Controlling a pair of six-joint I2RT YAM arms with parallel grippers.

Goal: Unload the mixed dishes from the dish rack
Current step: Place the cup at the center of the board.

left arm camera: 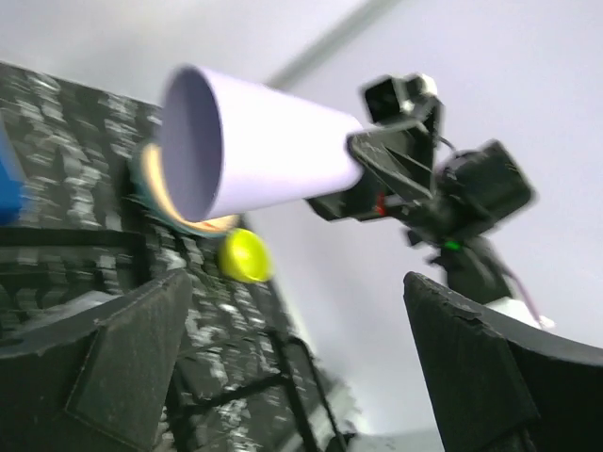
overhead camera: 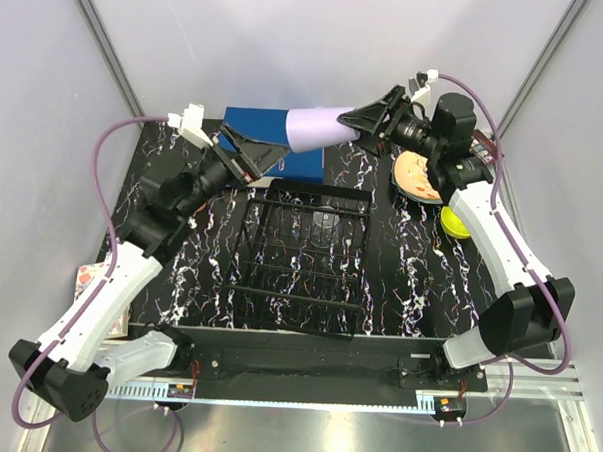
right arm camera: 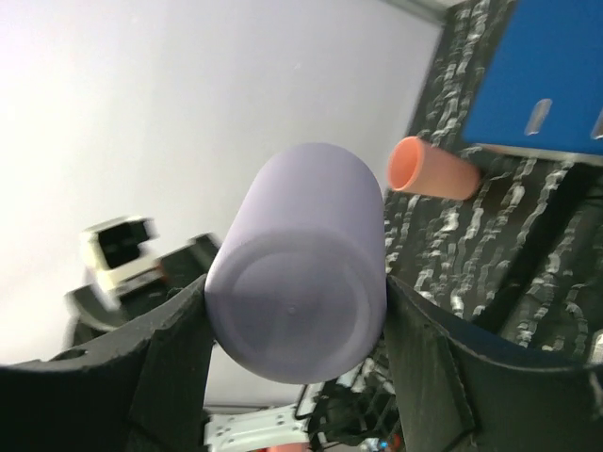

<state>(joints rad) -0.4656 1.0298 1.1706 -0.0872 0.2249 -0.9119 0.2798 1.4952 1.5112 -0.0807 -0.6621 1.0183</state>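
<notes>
Lilac tapered plastic cup (overhead camera: 321, 127) in air, lying horiz. over blue binder (overhead camera: 256, 119), beyond far end of black wire dish rack (overhead camera: 313, 191) on bench (overhead camera: 409, 281). R claw (overhead camera: 354, 126) part-closed round cup's base end, gripping it. Cup mouth faces L claw (overhead camera: 264, 156), which is spread fully wide, empty, just beside the rim. Judgement: cup light, thin stiff-ish wall, smooth; taper could let it slide out. Not fragile. For a handover, grab mid-body across the wall, not the rim edge.
</notes>
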